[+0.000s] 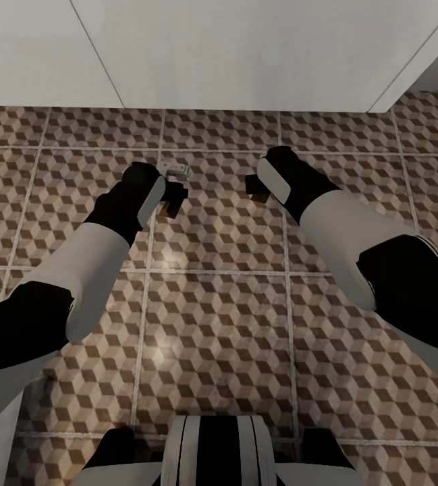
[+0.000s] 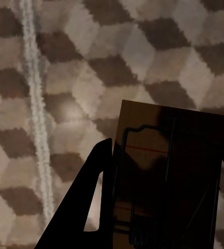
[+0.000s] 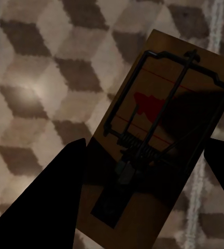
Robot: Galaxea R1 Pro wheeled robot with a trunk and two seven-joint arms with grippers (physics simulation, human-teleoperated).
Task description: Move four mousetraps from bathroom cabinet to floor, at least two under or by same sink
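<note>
Scene: head camera looks straight down over both arms at the bathroom floor of large square tiles printed with brown, beige and cream cubes [image 1: 219, 324], pale grout lines between tiles.
Wall: plain white panels [image 1: 245, 54] run across the top of the head view, meeting the tiles.
Left gripper [image 1: 171, 199]: black fingers low over the tiles, clamped on a flat tan wooden mousetrap with dark wire parts [image 2: 169, 171]; dark fingers [image 2: 94, 197] flank the board's edges in the left wrist view.
Left trap detail: thin red line across the board, wire frame on top, lower half in shadow; the tiles lie beyond it.
Right gripper [image 1: 256, 189]: black fingers also low over the tiles, gripping a second tan wooden mousetrap with a red spot [image 3: 158, 140] by its sides.
Right trap detail: red patch near the board's middle, dark spring coil and wire bar across it, board tilted in the right wrist view, a grout line beyond it.
Floor item: small pale object with dark parts [image 1: 175, 167] lies on the tiles just beyond the left gripper, near the wall; too small to tell what it is.
Arms: white forearms with black wrists, well apart from each other.
Robot body: white and black trunk [image 1: 215, 452] at the lower edge of the head view.
</note>
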